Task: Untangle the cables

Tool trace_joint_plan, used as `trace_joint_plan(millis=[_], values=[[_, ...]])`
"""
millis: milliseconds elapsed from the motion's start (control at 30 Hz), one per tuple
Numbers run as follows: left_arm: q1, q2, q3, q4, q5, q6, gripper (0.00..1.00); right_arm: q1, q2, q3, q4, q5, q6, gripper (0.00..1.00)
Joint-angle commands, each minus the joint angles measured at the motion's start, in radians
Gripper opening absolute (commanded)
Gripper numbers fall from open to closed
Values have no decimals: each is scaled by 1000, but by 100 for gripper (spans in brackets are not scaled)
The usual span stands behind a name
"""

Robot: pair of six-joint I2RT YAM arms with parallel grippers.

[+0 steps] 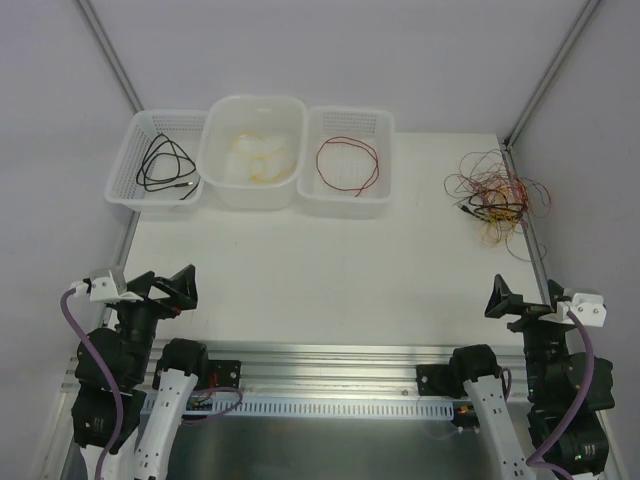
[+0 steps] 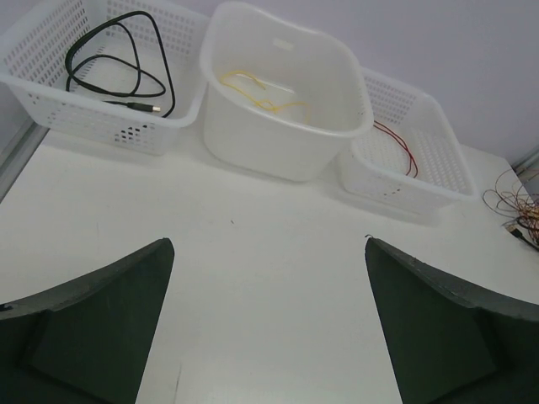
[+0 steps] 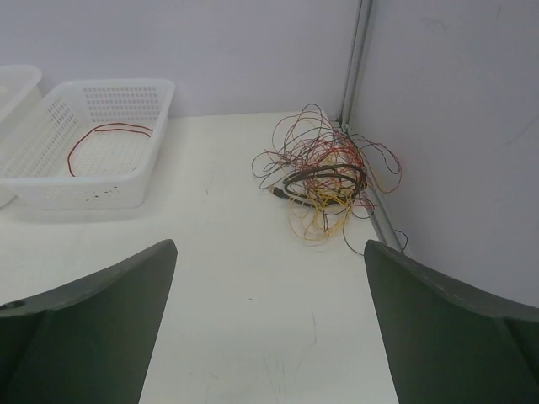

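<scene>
The tangled cables [image 3: 324,181] are lying at the upper right of the counter [image 1: 330,280]. The left gripper [image 2: 268,244] and right gripper [image 3: 271,245] are hovering with jaws wide apart, gripping nothing.

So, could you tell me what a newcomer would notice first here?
The tangle of red, yellow and black cables heaped in the far right corner of the table stands out first. Then, in a row along the far edge: left basket holding a black cable, middle tub with yellow wire, right basket with a red loop.
</scene>
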Motion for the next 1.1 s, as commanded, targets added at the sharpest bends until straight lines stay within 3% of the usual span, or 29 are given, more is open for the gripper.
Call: trace_joint_plan(millis=[0,233,333,533,700,833,1067], values=[[1,-169,10,21,-16,-27,99,-4,-116,12,1,3,28,100],[1,-154,-36,26,-46,-109,99,-4,-6,6,-16,-146,92,100],[0,-114,-63,29,-52,-133,99,-6,129,18,-26,-147,149,100],[0,51,-100,30,13,-150,99,-4,399,51,33,-7,311,100],[0,159,-146,62,102,-124,99,-13,666,104,70,268,476,99],[1,173,-197,110,147,-113,99,-156,945,158,103,236,598,100],[0,173,-209,118,190,-92,99,-371,1252,261,215,60,767,100]])
